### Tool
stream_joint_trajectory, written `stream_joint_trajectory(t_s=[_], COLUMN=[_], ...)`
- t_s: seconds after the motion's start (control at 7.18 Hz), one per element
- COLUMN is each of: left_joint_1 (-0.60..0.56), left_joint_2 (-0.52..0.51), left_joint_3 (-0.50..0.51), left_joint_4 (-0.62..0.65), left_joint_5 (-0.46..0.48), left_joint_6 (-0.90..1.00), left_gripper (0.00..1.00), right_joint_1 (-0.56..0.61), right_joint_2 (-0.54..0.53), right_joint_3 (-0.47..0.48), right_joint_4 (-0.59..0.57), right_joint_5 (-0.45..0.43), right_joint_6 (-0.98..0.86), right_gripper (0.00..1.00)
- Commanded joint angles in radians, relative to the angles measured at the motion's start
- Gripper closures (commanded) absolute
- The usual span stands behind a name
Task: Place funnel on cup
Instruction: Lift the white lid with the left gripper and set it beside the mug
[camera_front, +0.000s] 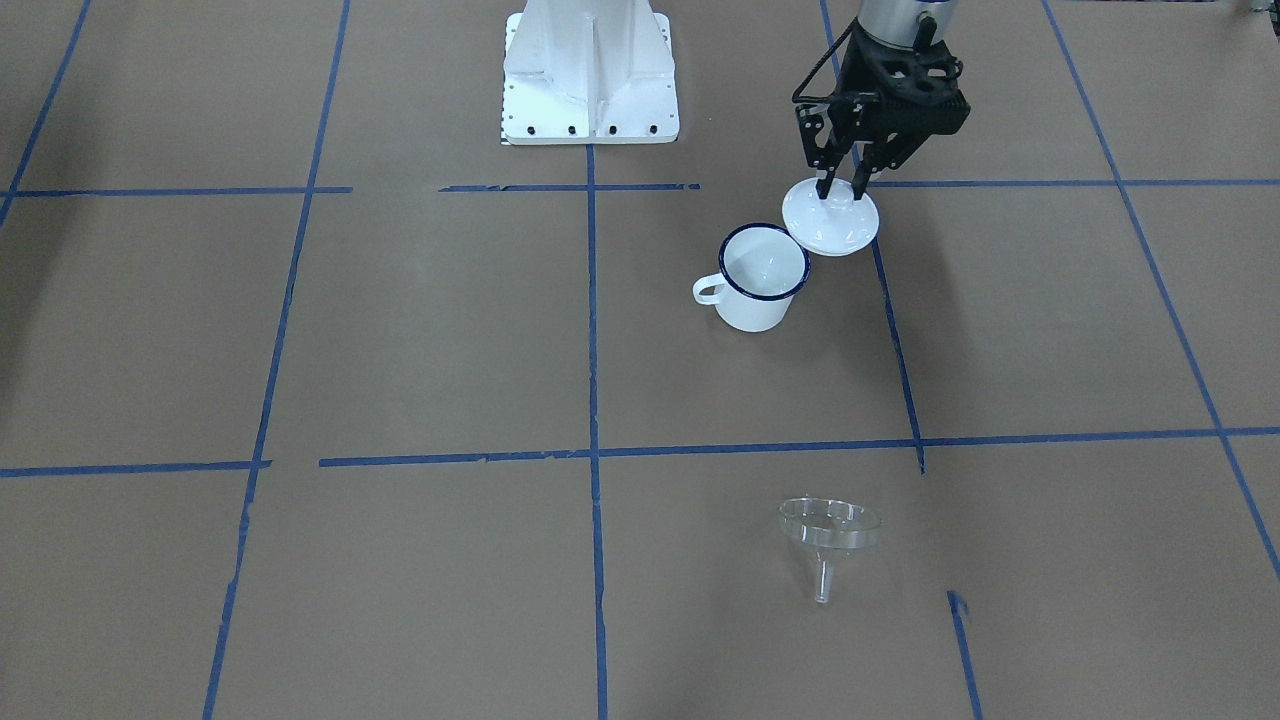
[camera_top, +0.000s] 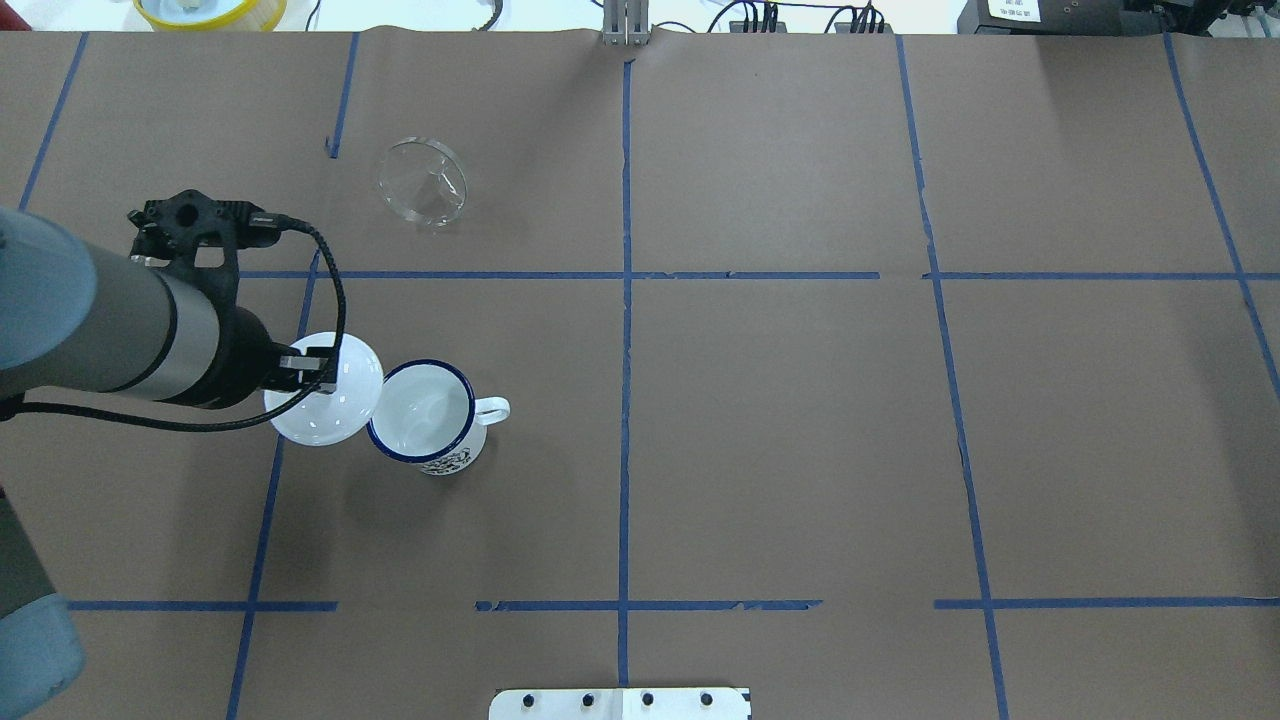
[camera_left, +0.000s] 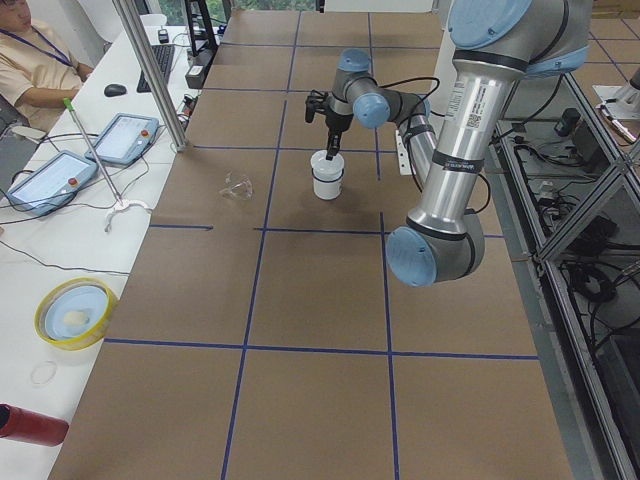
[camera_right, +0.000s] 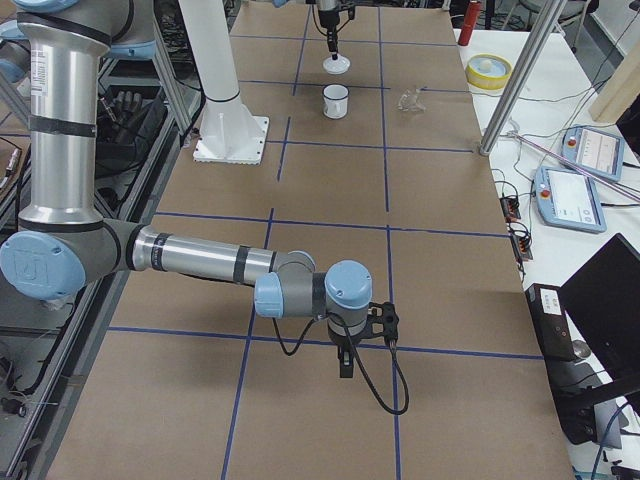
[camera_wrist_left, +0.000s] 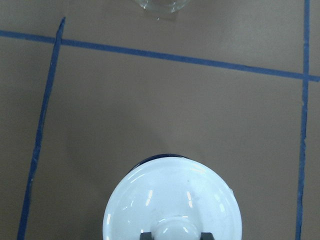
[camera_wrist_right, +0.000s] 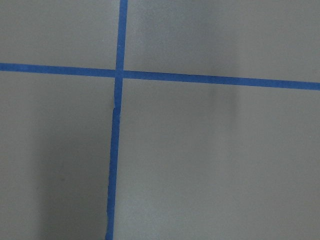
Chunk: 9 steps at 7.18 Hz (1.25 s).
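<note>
The cup (camera_front: 760, 275) is a white enamel mug with a dark blue rim, standing upright and open; it also shows in the overhead view (camera_top: 425, 415). The clear funnel (camera_front: 828, 535) lies on its side far from the cup, also seen from overhead (camera_top: 423, 180). My left gripper (camera_front: 838, 190) is shut on the knob of a white round lid (camera_front: 830, 220), held just beside the cup with its edge overlapping the rim. In the left wrist view the lid (camera_wrist_left: 172, 200) fills the bottom and the funnel's rim (camera_wrist_left: 162, 5) shows at the top. My right gripper (camera_right: 345, 365) is low over bare table far away; I cannot tell its state.
The robot's white base plate (camera_front: 590, 80) stands behind the cup. Blue tape lines cross the brown table paper (camera_top: 800, 450). A yellow-rimmed dish (camera_top: 210, 10) sits past the far edge. Tablets (camera_left: 125, 135) and an operator (camera_left: 30, 60) are at a side desk.
</note>
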Motion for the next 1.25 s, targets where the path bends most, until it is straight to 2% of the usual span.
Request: stream_joint_trajectory(t_s=[0.0, 0.14, 0.28, 0.56, 0.84, 0.98, 1.11], left_joint_1=[-0.002, 0.012, 0.032, 0.076, 0.128, 0.139, 0.139], left_joint_2=[0.267, 0.306, 0.293, 0.255, 0.195, 0.195, 0.195], left_joint_3=[0.012, 0.089, 0.151, 0.197, 0.259, 0.264, 0.264], left_joint_4=[-0.341, -0.460, -0.472, -0.472, -0.474, -0.472, -0.474], left_joint_5=[0.002, 0.006, 0.010, 0.011, 0.066, 0.066, 0.066], left_joint_6=[0.040, 0.025, -0.013, -0.040, -0.098, -0.101, -0.100], left_gripper=[1.00, 1.00, 1.00, 1.00, 1.00, 1.00, 0.95], right_joint_1=[0.000, 0.000, 0.000, 0.000, 0.000, 0.000, 0.000], right_joint_2=[0.000, 0.000, 0.000, 0.000, 0.000, 0.000, 0.000], right_joint_3=[0.000, 0.000, 0.000, 0.000, 0.000, 0.000, 0.000], right_joint_4=[0.000, 0.000, 0.000, 0.000, 0.000, 0.000, 0.000], right_joint_5=[0.000, 0.000, 0.000, 0.000, 0.000, 0.000, 0.000], right_joint_6=[0.000, 0.000, 0.000, 0.000, 0.000, 0.000, 0.000], right_gripper=[0.00, 0.00, 0.00, 0.00, 0.00, 0.00, 0.00])
